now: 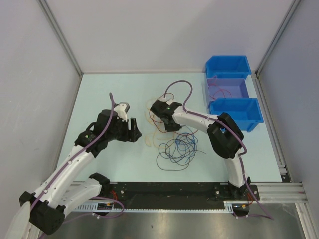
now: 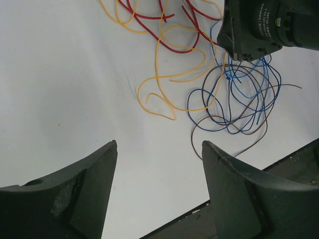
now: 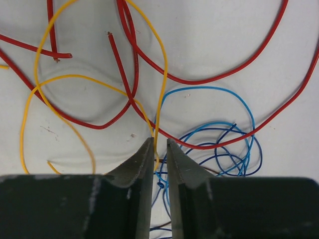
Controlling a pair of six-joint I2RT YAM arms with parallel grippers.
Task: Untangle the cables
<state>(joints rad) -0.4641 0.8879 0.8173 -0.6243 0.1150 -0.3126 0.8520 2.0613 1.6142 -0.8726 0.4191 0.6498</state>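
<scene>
The cables lie tangled mid-table: orange loops (image 1: pixel 149 124), red ones (image 1: pixel 160 130) under the right wrist, and a blue and dark tangle (image 1: pixel 177 149) nearer the front. My right gripper (image 1: pixel 171 124) is low over them. In the right wrist view its jaws (image 3: pixel 159 142) stand a narrow gap apart, with an orange cable (image 3: pixel 162 74) running down between them beside the left finger; red cable (image 3: pixel 219 77) and blue cable (image 3: pixel 249 114) cross just beyond. My left gripper (image 1: pixel 133 130) is wide open and empty (image 2: pixel 159 149) over bare table, left of the orange (image 2: pixel 164 74), red (image 2: pixel 164 42) and blue (image 2: pixel 249 94) cables.
Three bins stand at the back right: a blue one (image 1: pixel 228 65), a purple one (image 1: pixel 227 88) holding some thin wire, and another blue one (image 1: pixel 237 112). The black front rail (image 1: pixel 174 191) runs along the near edge. Grey walls close in the table.
</scene>
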